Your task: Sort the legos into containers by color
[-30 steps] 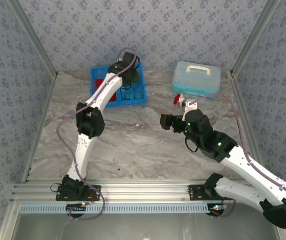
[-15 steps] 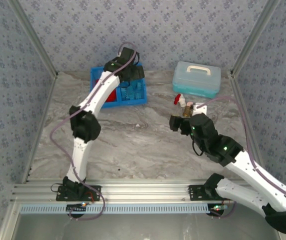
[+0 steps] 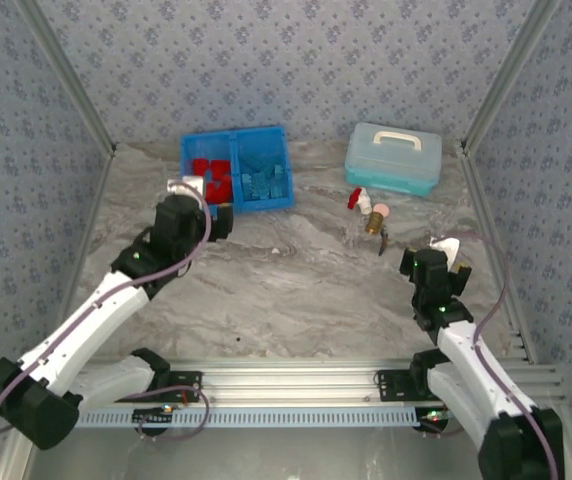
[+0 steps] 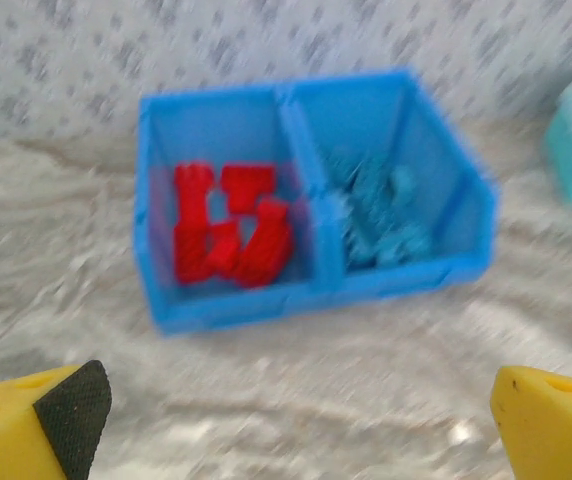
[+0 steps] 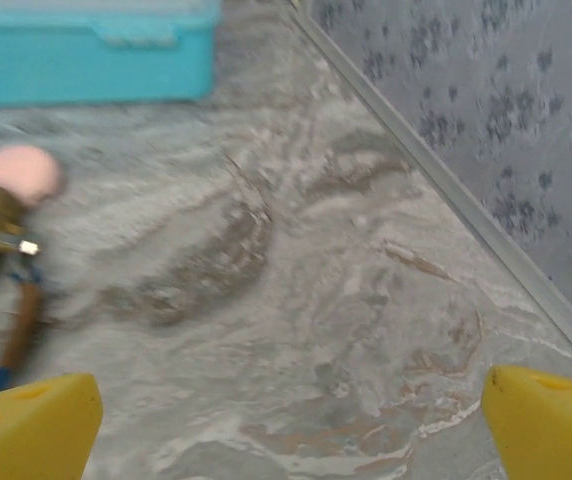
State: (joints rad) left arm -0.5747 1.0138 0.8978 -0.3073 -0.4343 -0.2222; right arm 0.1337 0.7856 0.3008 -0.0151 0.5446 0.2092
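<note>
The marbled worktop carries no loose brick that can be made out from above. At its far edge stands the bright blue tray, its two compartments side by side across a central divider. Well apart to its right is the pale lidded box, which has no part in the sorting.

The left claw hangs on the near side of the tray with its fingers wide apart and nothing between them. The right claw is low over bare worktop near the right wall, likewise spread and holding nothing.

The red legos lie heaped in the left compartment and the light blue legos in the right one. The left wrist view, though blurred, shows the same split, with no red among the blue or blue among the red that can be told.

A few small separate things lie in front of the lidded box and are no bricks.

Judged from this, the sorting looks complete or very nearly so. At most, a check for stray bricks hidden behind the arms remains.
</note>
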